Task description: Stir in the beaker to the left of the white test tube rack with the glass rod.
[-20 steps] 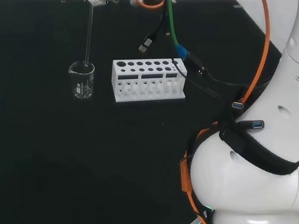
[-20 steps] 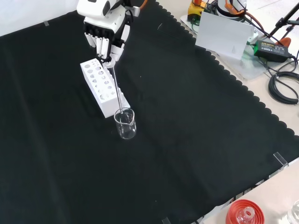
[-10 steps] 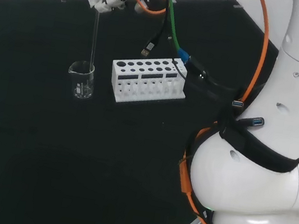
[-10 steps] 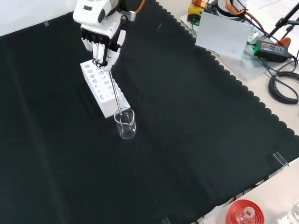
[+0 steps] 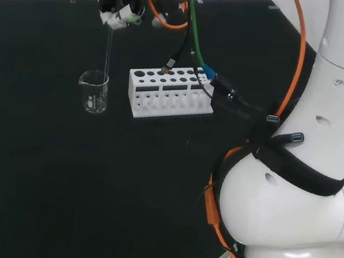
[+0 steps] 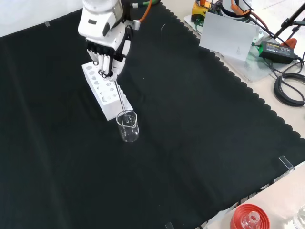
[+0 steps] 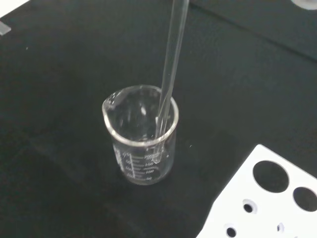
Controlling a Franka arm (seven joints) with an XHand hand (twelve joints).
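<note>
The hand [image 5: 117, 10] hangs high over the black surface [image 5: 35, 166], and its fingers [image 6: 106, 62] are curled down and pinched round the top of the rod [image 5: 108, 50]. In the head view the rod drops almost straight down from that grip, and its lower end sits inside the beaker [image 5: 93, 92]. The beaker stands upright on the cloth, just left of the rack [image 5: 170, 92] in this view, with a small gap between them.

From the front, the hand [image 6: 106, 45] comes in at the top, over the far end of the rack [image 6: 106, 90]. The rod [image 6: 119, 98] slants from the fingers across the rack's near end and into the beaker [image 6: 128, 127], which stands just below the rack's near corner here.

Up close in the wrist view, the rod [image 7: 170, 74] enters the beaker [image 7: 142, 141] on the side away from the spout. It leans against the rim there, and its tip reaches down along the inner wall, near the printed scale. The beaker is clear glass, and I cannot tell whether there is any liquid in it. A corner of the rack [image 7: 262, 198], with its round holes, shows beside it.

At the front view's lower right edge, off the cloth, a red ring [image 6: 250, 217] holds a piece of clear glassware.
</note>
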